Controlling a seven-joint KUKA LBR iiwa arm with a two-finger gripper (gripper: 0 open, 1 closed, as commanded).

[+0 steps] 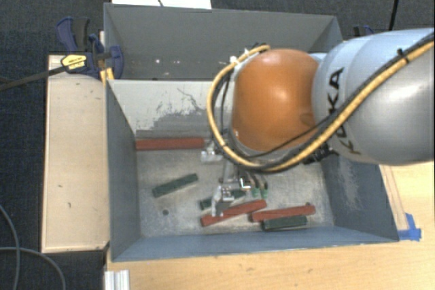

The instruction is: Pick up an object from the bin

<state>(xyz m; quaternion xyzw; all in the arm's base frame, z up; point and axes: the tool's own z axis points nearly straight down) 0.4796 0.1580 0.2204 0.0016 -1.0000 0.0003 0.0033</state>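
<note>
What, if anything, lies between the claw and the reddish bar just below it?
Nothing visible. The claw hangs directly over the reddish bar; a small green piece lies beside them, not between.

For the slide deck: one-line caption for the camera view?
Gripper low over a slanted red-brown bar at the near side of the grey bin.

The bin [122,166] is dull grey, its floor speckled and scuffed with whitish marks toward the back. On it lie slim bars in two colours: a back red-brown bar [170,143], a dark green bar [175,185], a front red-brown bar [234,211], and a right red-brown bar [282,212] edged by a second green bar [284,223]. The arm [380,119] is silver-grey with black lettering, its wrist cover [272,98] glossy orange, its cable [212,109] yellowish, and the pincer [225,199] pale metal.
</note>
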